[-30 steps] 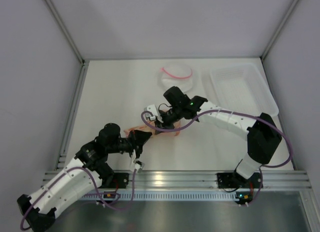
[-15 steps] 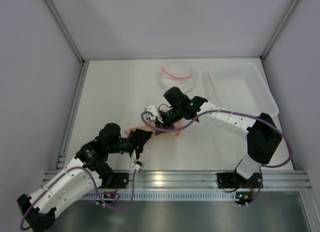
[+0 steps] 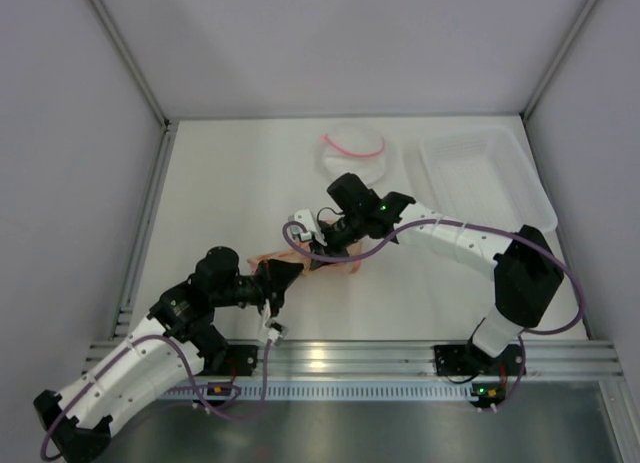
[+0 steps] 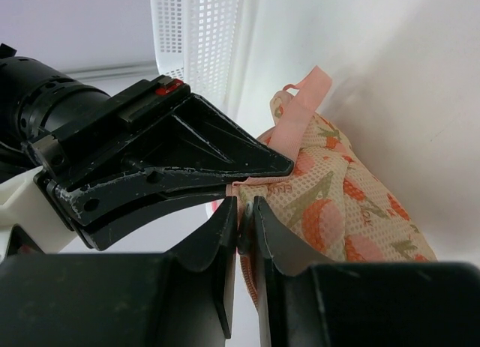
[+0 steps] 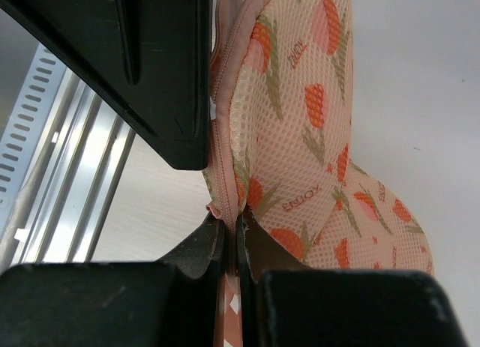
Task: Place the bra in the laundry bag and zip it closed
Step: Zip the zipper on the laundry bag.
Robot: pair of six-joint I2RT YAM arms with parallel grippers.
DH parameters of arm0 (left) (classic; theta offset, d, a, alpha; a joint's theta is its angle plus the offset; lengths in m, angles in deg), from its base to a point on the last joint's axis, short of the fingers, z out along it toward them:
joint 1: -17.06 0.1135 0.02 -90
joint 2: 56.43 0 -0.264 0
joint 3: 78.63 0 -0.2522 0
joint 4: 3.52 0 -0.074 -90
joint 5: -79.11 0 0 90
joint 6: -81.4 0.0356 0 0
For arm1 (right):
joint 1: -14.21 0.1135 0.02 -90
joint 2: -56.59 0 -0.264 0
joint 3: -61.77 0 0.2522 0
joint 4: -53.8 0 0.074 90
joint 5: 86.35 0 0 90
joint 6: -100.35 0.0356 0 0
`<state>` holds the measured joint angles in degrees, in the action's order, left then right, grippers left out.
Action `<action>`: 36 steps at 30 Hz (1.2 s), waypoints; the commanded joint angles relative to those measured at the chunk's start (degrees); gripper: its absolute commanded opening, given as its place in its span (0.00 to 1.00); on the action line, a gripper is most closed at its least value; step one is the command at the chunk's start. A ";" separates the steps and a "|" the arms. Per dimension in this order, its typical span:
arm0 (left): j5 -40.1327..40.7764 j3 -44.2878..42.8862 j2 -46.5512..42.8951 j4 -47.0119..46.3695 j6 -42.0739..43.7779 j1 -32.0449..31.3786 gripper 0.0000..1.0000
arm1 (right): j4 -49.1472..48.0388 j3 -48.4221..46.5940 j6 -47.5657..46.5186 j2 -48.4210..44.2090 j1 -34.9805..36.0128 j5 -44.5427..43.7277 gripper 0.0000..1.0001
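Note:
The laundry bag (image 3: 343,266), peach mesh fabric with red-orange print and pink edging, lies mid-table between both grippers, mostly hidden under them. My left gripper (image 3: 295,271) is shut on the zipper pull at the bag's zip edge (image 4: 245,212); the printed bag (image 4: 341,204) bulges to its right. My right gripper (image 3: 322,251) is shut on the bag's pink zip edge (image 5: 231,228), with the bag (image 5: 315,137) rising beyond it. The two grippers sit close, facing each other. The bra is not in view.
A white mesh round pouch with a pink rim (image 3: 352,148) lies at the back. A white perforated plastic basket (image 3: 480,178) stands at the back right and shows in the left wrist view (image 4: 195,32). An aluminium rail (image 3: 350,358) runs along the near edge.
My left gripper has risen slightly, still shut on the zip. The right arm has held still.

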<state>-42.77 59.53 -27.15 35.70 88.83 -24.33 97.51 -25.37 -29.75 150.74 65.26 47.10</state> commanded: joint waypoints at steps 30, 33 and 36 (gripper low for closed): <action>11.98 -6.01 0.51 -8.58 -22.76 -0.19 0.00 | -10.17 5.88 11.42 -4.14 -1.83 -4.76 0.00; 18.05 -7.95 1.92 -8.67 -32.17 -0.19 0.00 | -14.39 8.34 14.60 -5.98 -2.27 -8.01 0.00; 23.24 -9.36 2.98 -8.66 -40.70 -0.19 0.00 | -17.64 10.01 16.97 -7.66 -2.36 -10.64 0.00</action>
<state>-29.28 54.27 -24.46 32.70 61.90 -24.65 84.47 -16.59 -17.46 146.76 64.03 40.76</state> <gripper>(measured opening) 0.012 0.031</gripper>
